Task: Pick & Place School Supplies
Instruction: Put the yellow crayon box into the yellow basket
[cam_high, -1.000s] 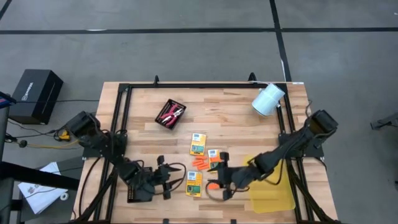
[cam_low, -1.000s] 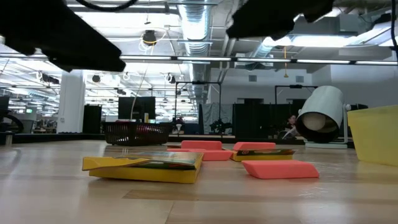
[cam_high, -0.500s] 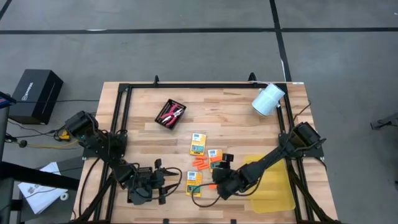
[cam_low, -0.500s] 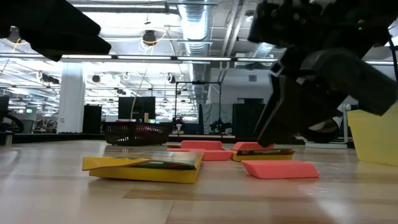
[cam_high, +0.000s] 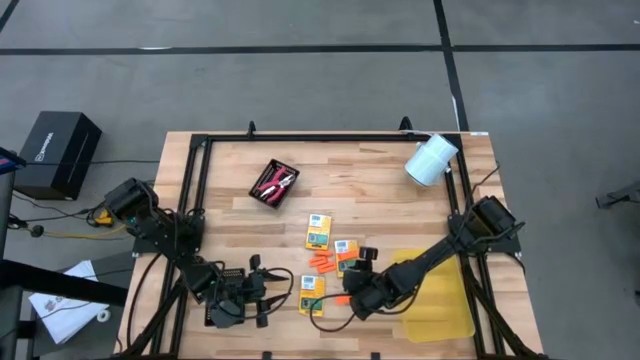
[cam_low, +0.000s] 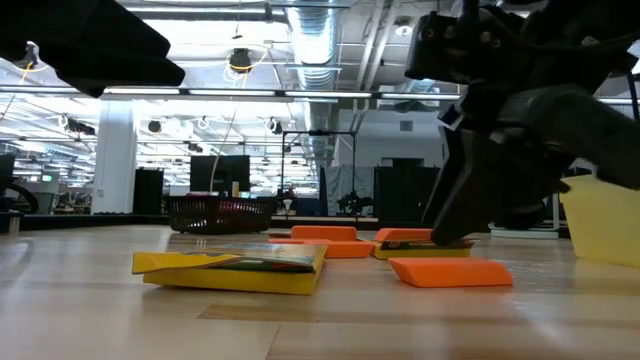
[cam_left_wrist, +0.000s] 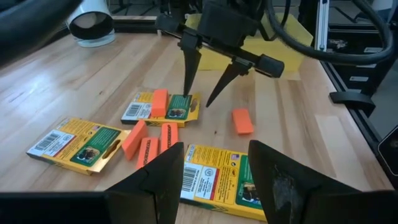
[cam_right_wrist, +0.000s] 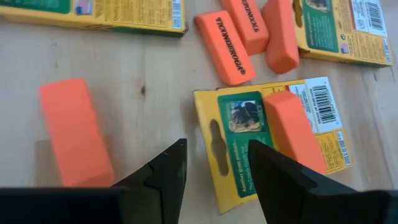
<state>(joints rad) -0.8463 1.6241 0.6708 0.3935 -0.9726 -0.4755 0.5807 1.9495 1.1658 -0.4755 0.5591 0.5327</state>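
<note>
Three yellow crayon boxes lie flat on the table: one (cam_high: 318, 230) farthest back, one (cam_high: 347, 250) with an orange eraser (cam_right_wrist: 292, 134) lying on top, and one (cam_high: 312, 295) nearest. More orange erasers (cam_high: 322, 263) lie between them, and a lone one (cam_right_wrist: 74, 130) lies apart. My right gripper (cam_left_wrist: 196, 106) is open and points steeply down at the near end of the box that carries the eraser (cam_right_wrist: 267, 137). My left gripper (cam_left_wrist: 214, 171) is open and nearly level, just short of the nearest box (cam_left_wrist: 224, 180). My right gripper stands low over the green-printed end of the crayon box (cam_right_wrist: 239, 146), with one fingertip over the box and the other over bare wood. Whether the tips touch the box or the table, I cannot tell.
A black mesh tray (cam_high: 274, 185) holding red-handled scissors stands at the back left. A translucent yellow bin (cam_high: 435, 295) lies at the near right, under my right arm. A white roll (cam_high: 432, 158) lies at the far right corner. A black frame (cam_high: 320, 138) borders the table.
My right gripper has come down toward the table and tipped steeply downward, ending over the crayon box that carries an eraser. It has stayed open. The boxes and erasers have not moved.
</note>
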